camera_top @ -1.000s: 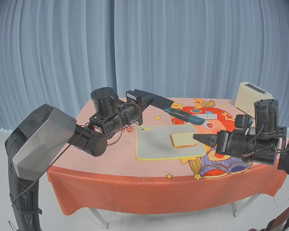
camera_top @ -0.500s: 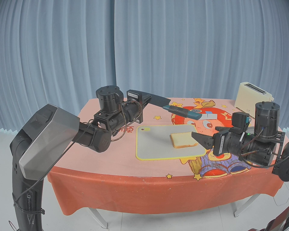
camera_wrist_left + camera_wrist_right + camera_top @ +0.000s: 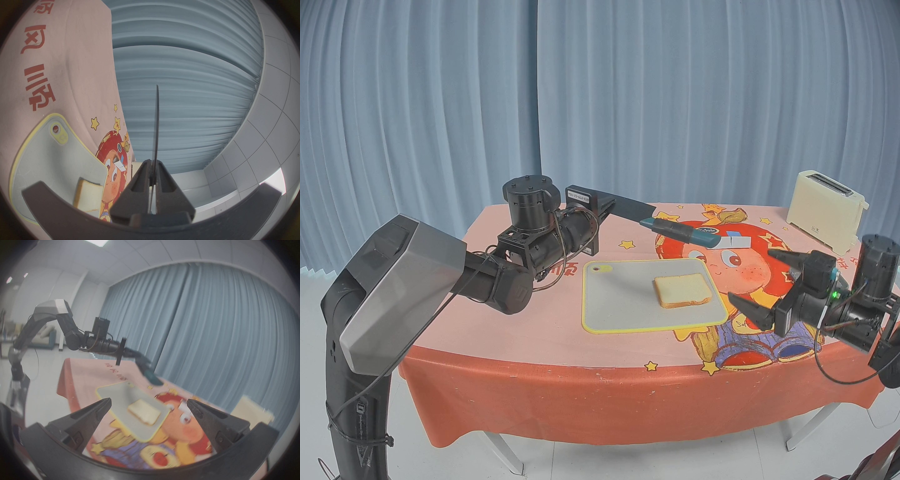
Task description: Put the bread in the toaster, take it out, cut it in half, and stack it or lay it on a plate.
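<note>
Head view: the left end effector (image 3: 640, 215) was clamped on a knife (image 3: 681, 232) whose long axis ran left to right across mid-frame. The bread slice (image 3: 682, 290) lay flat on the cutting board (image 3: 615, 303), directly below the knife in the frame. The right end effector (image 3: 750, 275), spread wide and empty, stood right of the slice and apart from it.

Left end effector (image 3: 610, 205) clamped, arm extended; right end effector (image 3: 758, 279) spread wide.

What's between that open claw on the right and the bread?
Head view: nothing stands between the right gripper and the bread, only cutting board and tablecloth.
</note>
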